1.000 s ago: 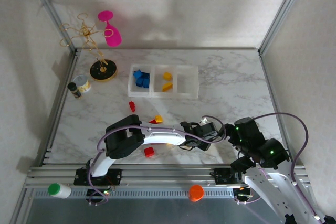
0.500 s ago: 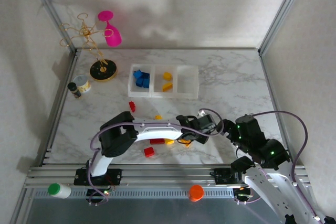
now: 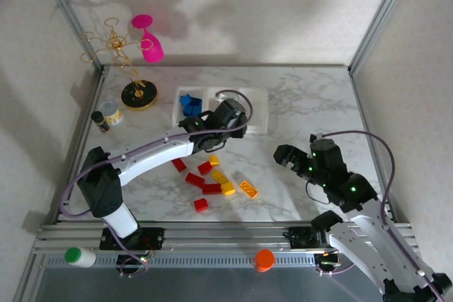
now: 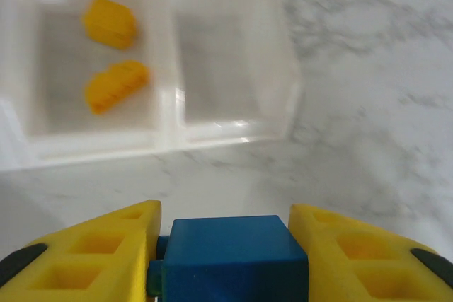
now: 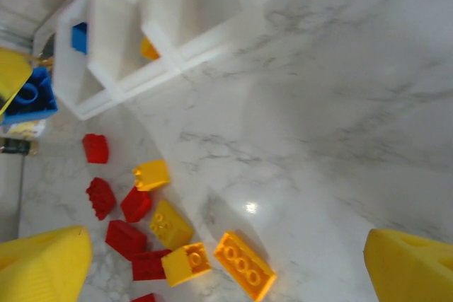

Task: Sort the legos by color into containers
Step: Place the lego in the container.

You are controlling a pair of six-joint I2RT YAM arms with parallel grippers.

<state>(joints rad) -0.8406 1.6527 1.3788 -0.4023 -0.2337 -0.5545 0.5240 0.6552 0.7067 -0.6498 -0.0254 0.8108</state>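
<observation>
My left gripper is shut on a blue lego and hangs just in front of the containers. In the top view the left gripper is over the near wall of the containers. The middle bin holds two yellow legos; the left bin holds blue legos. The right bin looks bare. Red legos and yellow legos lie scattered on the marble. My right gripper stands wide open to their right. In the right wrist view the right gripper is above a yellow oblong lego.
A gold wire stand on a round black base, a pink glass, a small can and a dark bottle stand at the back left. A green-capped bottle and an orange cap sit on the front rail.
The left arm has swung from low over the near table up to the containers with the blue lego in its jaws. The loose pile is uncovered. The right arm has shifted forward.
</observation>
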